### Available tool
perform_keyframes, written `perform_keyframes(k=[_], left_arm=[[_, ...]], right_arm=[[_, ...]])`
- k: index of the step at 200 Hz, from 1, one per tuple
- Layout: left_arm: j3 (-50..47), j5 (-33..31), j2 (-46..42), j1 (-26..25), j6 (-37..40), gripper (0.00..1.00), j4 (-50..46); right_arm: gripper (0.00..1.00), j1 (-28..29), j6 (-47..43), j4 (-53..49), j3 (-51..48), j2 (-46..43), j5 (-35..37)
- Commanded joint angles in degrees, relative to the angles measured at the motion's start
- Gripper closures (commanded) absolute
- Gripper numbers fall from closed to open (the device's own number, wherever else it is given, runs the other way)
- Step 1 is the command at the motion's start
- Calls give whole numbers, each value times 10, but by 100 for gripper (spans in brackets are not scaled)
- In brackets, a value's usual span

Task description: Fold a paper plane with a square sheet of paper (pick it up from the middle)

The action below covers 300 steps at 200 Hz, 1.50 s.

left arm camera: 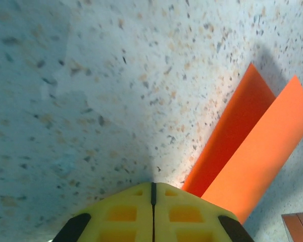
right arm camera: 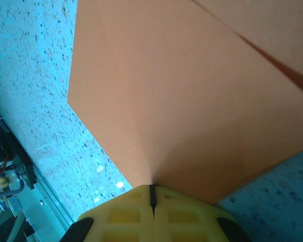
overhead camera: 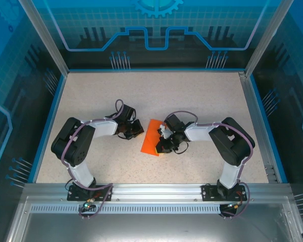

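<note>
the right gripper (overhead camera: 165, 144) stood at the near right edge of the square sheet of paper (overhead camera: 151, 137). its yellow fingers (right arm camera: 177, 212) were pressed together with no gap. the paper puckered into creases that met at their tips, so it appeared pinched there. the left gripper (overhead camera: 133, 130) sat just left of the sheet, apart from it. its fingers (left arm camera: 126, 212) were likewise closed tight, on nothing, with the tips over the table (overhead camera: 192, 96).

the sheet lay between the two grippers, already creased into a narrower shape, with one panel raised off the surface.

handling, as a judgement: the paper is very light, thin and limp, likely to slide on the speckled top, and it keeps any crease. take it at an edge or along the centre fold with a light pinch. a dragging grip could crumple or tear it.

beyond the sheet, the speckled top ran on to the far frame.
</note>
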Motion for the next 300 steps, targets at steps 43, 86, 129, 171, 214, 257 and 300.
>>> perform_keyframes(k=[43,86,129,171,214,257,300], left_arm=[[17,30,-70,3,29,91,-40],[6,50,-115,-25,42,89,-49],[19,60,-95,-62,59,89,-54],[36,55,-62,-78,64,90,-61],[44,47,-34,-78,65,91,-60],[61,33,1,-77,74,93,-77],[59,8,13,-78,72,94,-90]], right_arm=[[98,6,-13,-68,1,-6,32],[81,-4,-3,-65,22,-108,50],[65,-51,32,-39,-23,-129,72],[59,-52,48,-9,-15,-94,58],[59,-52,57,4,-1,-62,64],[59,-52,62,19,1,-36,58],[61,-51,70,31,1,-27,56]])
